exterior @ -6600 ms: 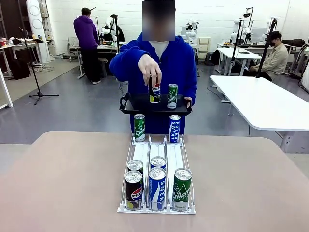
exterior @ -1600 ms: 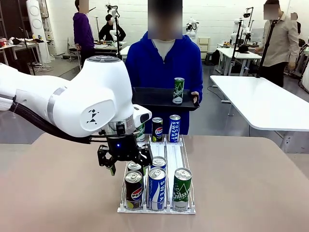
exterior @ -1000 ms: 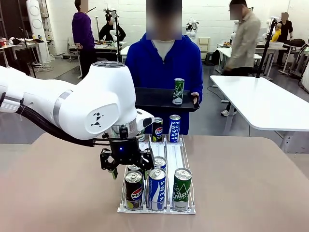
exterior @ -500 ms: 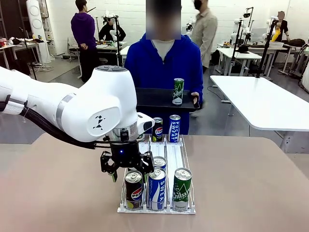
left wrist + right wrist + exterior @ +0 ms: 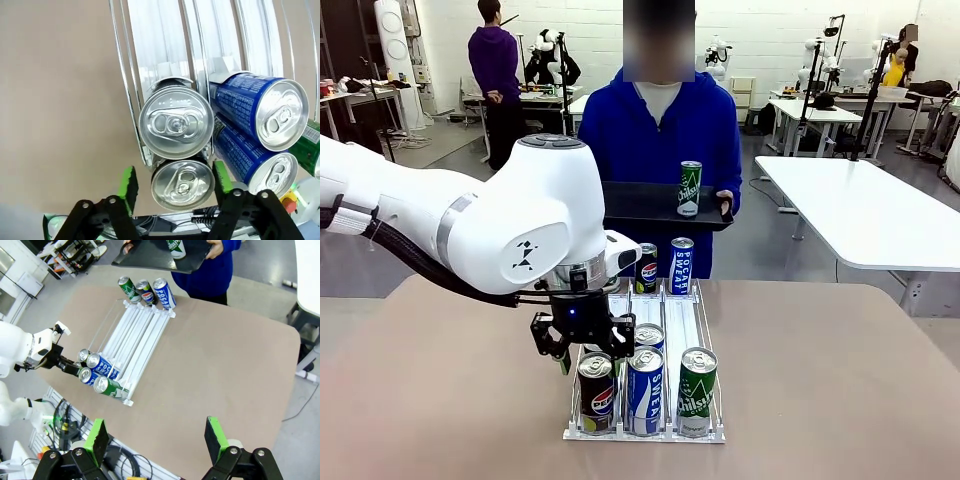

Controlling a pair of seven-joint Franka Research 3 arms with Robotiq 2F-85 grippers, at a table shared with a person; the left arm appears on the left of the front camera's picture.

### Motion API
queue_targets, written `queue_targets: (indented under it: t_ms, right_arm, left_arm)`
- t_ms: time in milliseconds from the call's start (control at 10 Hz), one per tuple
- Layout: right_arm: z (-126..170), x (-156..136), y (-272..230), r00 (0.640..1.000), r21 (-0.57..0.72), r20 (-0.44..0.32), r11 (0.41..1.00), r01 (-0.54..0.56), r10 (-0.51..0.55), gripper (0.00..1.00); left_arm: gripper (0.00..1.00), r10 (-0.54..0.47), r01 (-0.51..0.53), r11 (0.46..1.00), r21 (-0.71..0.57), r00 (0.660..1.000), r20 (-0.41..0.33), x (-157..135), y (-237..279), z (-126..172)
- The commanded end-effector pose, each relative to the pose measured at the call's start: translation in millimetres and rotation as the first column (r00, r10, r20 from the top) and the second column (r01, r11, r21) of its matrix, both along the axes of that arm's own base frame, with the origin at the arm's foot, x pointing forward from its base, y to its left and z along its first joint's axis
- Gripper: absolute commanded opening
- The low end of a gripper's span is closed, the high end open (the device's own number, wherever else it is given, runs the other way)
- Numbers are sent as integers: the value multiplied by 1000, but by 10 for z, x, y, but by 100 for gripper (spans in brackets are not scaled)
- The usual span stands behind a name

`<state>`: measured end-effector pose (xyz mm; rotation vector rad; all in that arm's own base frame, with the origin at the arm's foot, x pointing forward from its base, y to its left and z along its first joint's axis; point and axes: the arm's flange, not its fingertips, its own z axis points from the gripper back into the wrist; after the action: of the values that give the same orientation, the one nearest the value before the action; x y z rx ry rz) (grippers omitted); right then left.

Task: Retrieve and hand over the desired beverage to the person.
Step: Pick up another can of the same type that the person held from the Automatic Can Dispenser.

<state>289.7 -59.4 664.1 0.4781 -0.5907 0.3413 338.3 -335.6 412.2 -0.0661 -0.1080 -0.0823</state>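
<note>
In the front view my left gripper (image 5: 592, 358) hangs over the front-left slot of the white rack (image 5: 682, 318), down around the top of a black Pepsi can (image 5: 596, 394). From the left wrist camera, that Pepsi can (image 5: 182, 184) lies between the green pads (image 5: 128, 182). The jaws have drawn in, with a thin gap still showing on one side. Across the table, the person (image 5: 660, 125) in the blue hoodie holds a black tray (image 5: 645, 208) carrying a green can (image 5: 689, 188). High above the table, my right gripper (image 5: 156, 440) is open and holds nothing.
A blue Pocari can (image 5: 644, 390) and a green can (image 5: 696, 392) stand beside the Pepsi in the front row. Behind them is another blue can (image 5: 649, 335). A Pepsi can (image 5: 646, 268) and a Pocari can (image 5: 681, 265) stand at the rack's far end. Bare tabletop (image 5: 840, 380) lies on both sides.
My left gripper has sunk lower over the front Pepsi can and its jaws have narrowed around it. A passer-by behind the person has walked off.
</note>
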Motion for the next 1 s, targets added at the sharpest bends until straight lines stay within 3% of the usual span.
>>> queue_targets:
  t_ms: [0,100,200,400,600,700,900]
  right_arm:
    - [-10,0,-5,1000,1,-2,1000,-1,1,100]
    - [-10,0,-5,1000,1,-2,1000,-1,1,100]
    - [-10,0,-5,1000,1,-2,1000,-1,1,100]
    - [-10,0,-5,1000,1,-2,1000,-1,1,100]
    - [-10,0,-5,1000,1,-2,1000,-1,1,100]
    - [-10,0,-5,1000,1,-2,1000,-1,1,100]
    - [-10,0,-5,1000,1,-2,1000,-1,1,100]
  left_arm:
    - [0,-9,9,1000,9,1000,21,1,-31,-42]
    - [0,-15,15,1000,2,1000,19,0,-34,-47]
    - [16,-23,23,1000,-4,1000,14,-4,-39,-53]
    - [0,-25,25,1000,-13,1000,-3,-2,-42,-60]
    - [0,-30,30,1000,-4,999,-26,-10,-58,-1]
    - [52,-48,48,999,-2,996,-79,-51,-105,208]
    - [52,-136,137,991,9,990,-37,-294,-230,1026]
